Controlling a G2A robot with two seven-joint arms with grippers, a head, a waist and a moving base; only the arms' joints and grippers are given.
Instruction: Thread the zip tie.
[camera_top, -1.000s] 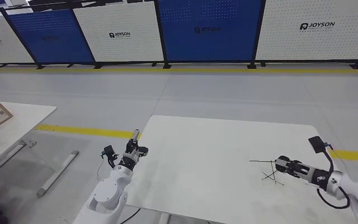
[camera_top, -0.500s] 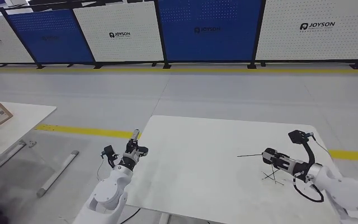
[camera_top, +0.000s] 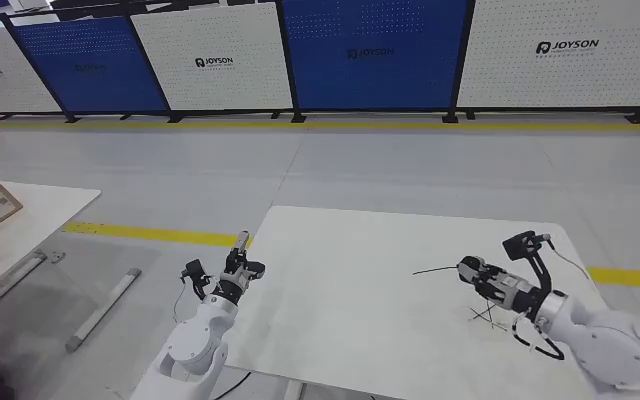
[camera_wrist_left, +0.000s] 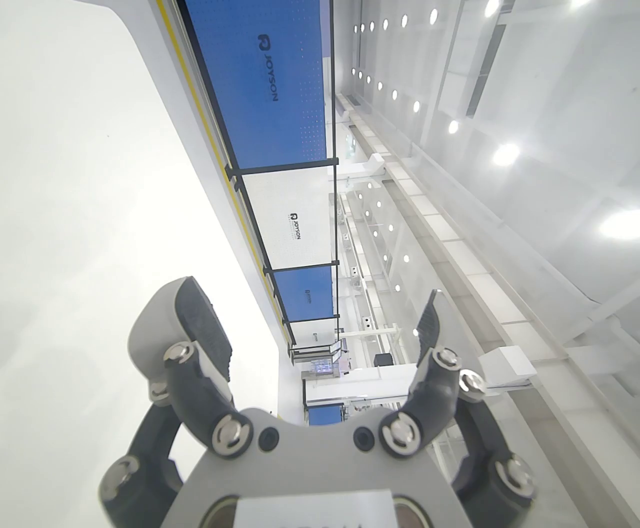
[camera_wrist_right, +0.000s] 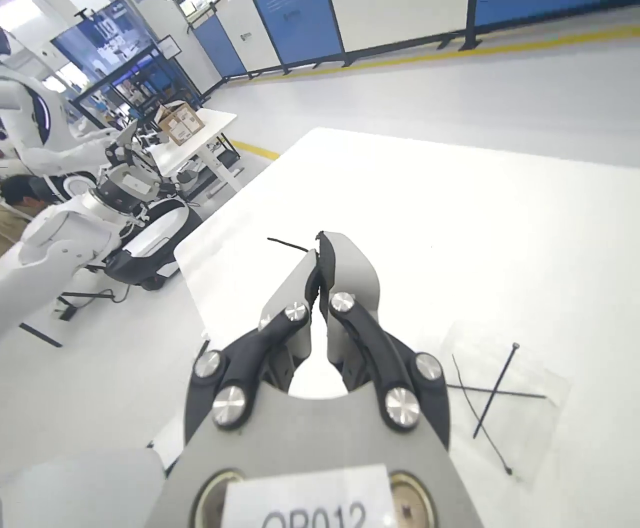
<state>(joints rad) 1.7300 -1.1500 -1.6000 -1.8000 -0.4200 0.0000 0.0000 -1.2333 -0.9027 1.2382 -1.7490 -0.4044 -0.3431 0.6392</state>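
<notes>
My right gripper is shut on a thin black zip tie, held above the white table at its right side. The tie's free end sticks out toward the table's middle. Three more black zip ties lie crossed on the table just below that gripper. My left gripper stands open at the table's left edge, pointing level, with nothing between its fingers.
Blue and white pegboard panels line the far side of the floor, with a yellow line in front. Another white table stands at the far left. The middle of my table is bare.
My right gripper has lifted one zip tie off the small pile and carried it leftward toward the table's middle. The left arm has not moved.
</notes>
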